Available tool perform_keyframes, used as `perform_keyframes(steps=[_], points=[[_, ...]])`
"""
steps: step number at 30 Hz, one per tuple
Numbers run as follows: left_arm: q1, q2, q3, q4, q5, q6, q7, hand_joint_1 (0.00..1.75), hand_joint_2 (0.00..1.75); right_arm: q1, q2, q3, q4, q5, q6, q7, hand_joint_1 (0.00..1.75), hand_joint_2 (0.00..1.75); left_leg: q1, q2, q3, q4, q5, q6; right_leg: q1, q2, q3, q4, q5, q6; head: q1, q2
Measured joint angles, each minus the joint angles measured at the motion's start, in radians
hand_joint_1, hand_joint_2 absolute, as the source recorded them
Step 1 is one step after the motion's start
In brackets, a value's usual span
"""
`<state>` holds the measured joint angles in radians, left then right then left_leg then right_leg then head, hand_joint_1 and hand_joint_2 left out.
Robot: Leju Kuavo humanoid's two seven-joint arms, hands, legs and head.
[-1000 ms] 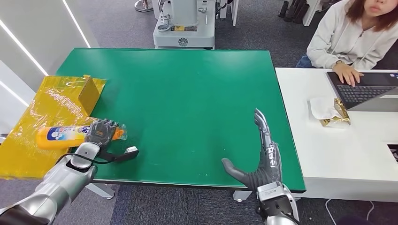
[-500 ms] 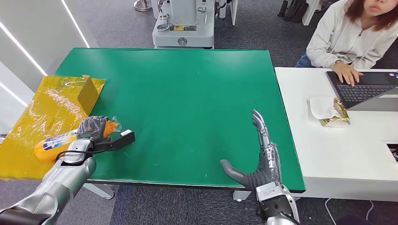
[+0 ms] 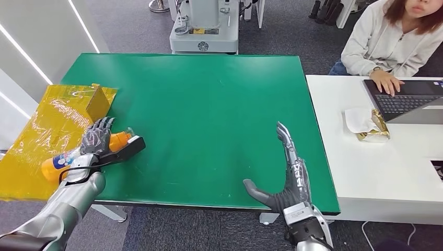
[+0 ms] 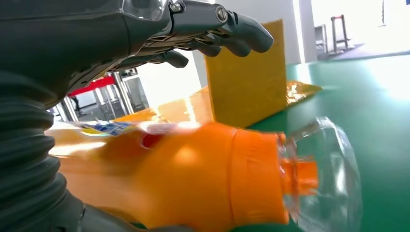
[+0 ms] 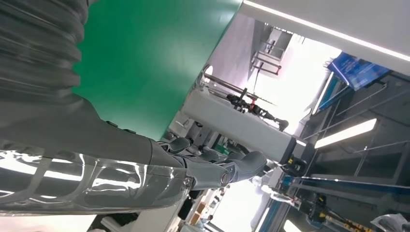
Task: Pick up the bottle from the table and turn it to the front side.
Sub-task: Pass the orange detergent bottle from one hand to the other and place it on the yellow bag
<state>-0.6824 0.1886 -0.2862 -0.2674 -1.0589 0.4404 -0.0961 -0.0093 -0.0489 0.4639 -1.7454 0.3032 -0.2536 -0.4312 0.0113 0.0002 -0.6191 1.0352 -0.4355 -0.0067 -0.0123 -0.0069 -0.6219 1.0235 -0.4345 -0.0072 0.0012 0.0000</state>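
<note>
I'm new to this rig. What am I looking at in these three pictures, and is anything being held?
This is a humanoid robot with two silver arms. The head view looks down on a green table; the other two pictures come from cameras at each wrist. The left hand lies over an orange bottle, fingers spread above it rather than gripping, as the left wrist view shows. The bottle lies on its side, partly on yellow plastic wrap. The right hand hangs open, holding nothing. A person sits at a laptop.

Bright, even indoor light; wrist views show blown-out background glare and close-up blur.
</note>
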Motion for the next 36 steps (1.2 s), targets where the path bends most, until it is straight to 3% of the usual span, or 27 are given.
perform_keyframes(steps=[13,20,27,33,36], points=[[0.041,-0.016,0.014,0.0,-0.191,0.068,0.017,0.0,1.75,-0.046,0.044,-0.002,0.034,0.018,0.051,0.025,0.0,1.75,0.0,0.0,0.0,0.0,0.0,0.0,0.0,0.0,0.0,0.0,0.0,0.0,0.0,0.0],[0.052,-0.032,0.015,0.0,-0.162,0.08,0.012,0.0,1.75,-0.046,0.052,-0.01,0.044,0.029,0.068,0.029,0.0,1.75,0.0,0.0,0.0,0.0,0.0,0.0,0.0,0.0,0.0,0.0,0.0,0.0,0.0,0.0],[0.052,-0.069,0.12,0.0,0.039,0.105,-0.12,0.0,1.75,-0.039,0.059,-0.029,0.045,0.028,0.09,0.03,0.0,1.75,0.0,0.0,0.0,0.0,0.0,0.0,0.0,0.0,-0.001,0.0,0.0,0.0,0.0,0.0],[0.048,-0.108,0.22,-0.01,0.118,0.099,-0.242,0.0,1.75,-0.05,0.06,-0.034,0.065,-0.004,0.111,0.023,0.0,1.75,0.0,0.0,0.0,0.0,0.0,0.0,0.0,0.0,-0.001,0.0,0.0,0.0,0.0,0.0],[0.042,-0.129,0.257,-0.016,0.181,0.057,-0.301,0.0,1.75,-0.055,0.06,-0.037,0.076,-0.015,0.106,0.016,0.0,1.75,0.0,0.0,0.0,0.001,0.0,0.0,0.0,0.0,-0.001,0.0,0.0,0.0,0.0,0.0]])
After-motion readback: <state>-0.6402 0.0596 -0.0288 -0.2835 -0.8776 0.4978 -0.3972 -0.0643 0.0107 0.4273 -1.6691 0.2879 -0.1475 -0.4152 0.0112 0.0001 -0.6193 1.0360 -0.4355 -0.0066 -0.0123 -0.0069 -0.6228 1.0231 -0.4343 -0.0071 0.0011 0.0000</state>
